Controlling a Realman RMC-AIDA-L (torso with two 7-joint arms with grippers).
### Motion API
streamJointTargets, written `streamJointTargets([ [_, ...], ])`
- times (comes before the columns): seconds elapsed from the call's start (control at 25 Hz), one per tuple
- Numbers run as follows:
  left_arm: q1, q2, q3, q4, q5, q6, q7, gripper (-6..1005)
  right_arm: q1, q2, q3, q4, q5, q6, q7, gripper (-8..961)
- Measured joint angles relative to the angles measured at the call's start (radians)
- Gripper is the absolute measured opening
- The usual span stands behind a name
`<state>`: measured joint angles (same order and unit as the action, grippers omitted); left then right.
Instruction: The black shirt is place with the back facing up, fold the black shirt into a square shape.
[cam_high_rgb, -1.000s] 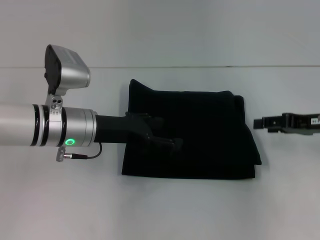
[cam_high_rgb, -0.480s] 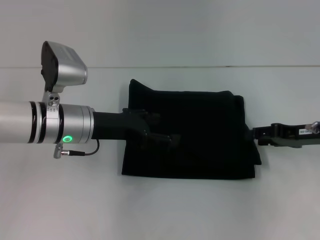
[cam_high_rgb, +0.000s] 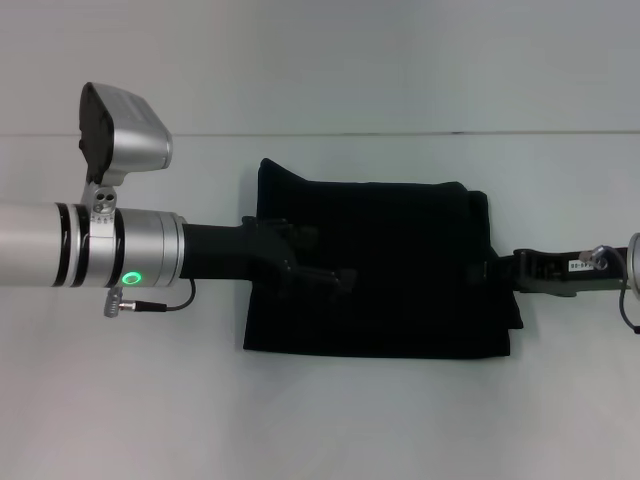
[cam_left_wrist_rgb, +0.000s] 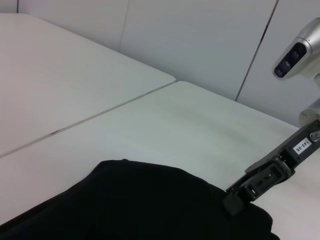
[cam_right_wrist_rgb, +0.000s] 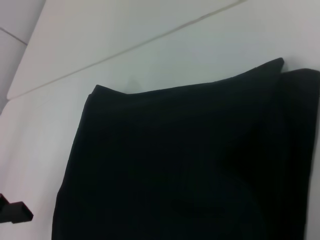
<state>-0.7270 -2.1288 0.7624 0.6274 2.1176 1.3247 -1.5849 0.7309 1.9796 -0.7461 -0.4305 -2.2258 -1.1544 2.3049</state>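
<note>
The black shirt (cam_high_rgb: 400, 250) lies folded into a rough rectangle on the white table, and no lettering shows. My left gripper (cam_high_rgb: 320, 265) reaches in from the left and hovers over the shirt's left part, black against black. My right gripper (cam_high_rgb: 497, 270) comes in from the right, its tip at the shirt's right edge about halfway down. In the left wrist view the right gripper (cam_left_wrist_rgb: 237, 197) touches the rim of the shirt (cam_left_wrist_rgb: 125, 205). The right wrist view looks across the shirt (cam_right_wrist_rgb: 175, 160), which shows a layered fold edge.
The white table (cam_high_rgb: 350, 420) runs around the shirt on all sides. A seam line (cam_high_rgb: 400, 133) crosses the table just behind the shirt. The left arm's silver forearm and camera housing (cam_high_rgb: 120, 130) stand over the table's left part.
My right gripper has moved left, from off the shirt to its right edge. The left arm has drawn back a little to the left. The shirt lies as before.
</note>
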Motion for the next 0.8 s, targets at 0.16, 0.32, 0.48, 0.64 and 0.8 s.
streamJointTargets([
  [0.16, 0.0, 0.001, 0.0, 0.0, 0.001, 0.001, -0.001, 934, 0.0, 0.011, 0.008, 0.005, 0.001, 0.016, -0.02, 558],
  [0.32, 0.0, 0.001, 0.0, 0.0, 0.002, 0.004, -0.003, 934, 0.001, 0.019, 0.008, 0.006, 0.002, 0.029, -0.026, 297],
  [0.48, 0.0, 0.001, 0.0, 0.0, -0.002, 0.006, -0.004, 934, 0.001, 0.022, 0.008, 0.006, 0.002, 0.046, -0.039, 115],
  [0.64, 0.0, 0.001, 0.0, 0.0, -0.002, 0.006, -0.005, 934, 0.003, 0.016, 0.007, 0.005, 0.002, 0.055, -0.049, 68],
  [0.8, 0.0, 0.001, 0.0, -0.001, -0.002, 0.007, -0.006, 934, 0.005, 0.008, 0.001, 0.005, -0.002, 0.058, -0.05, 56],
])
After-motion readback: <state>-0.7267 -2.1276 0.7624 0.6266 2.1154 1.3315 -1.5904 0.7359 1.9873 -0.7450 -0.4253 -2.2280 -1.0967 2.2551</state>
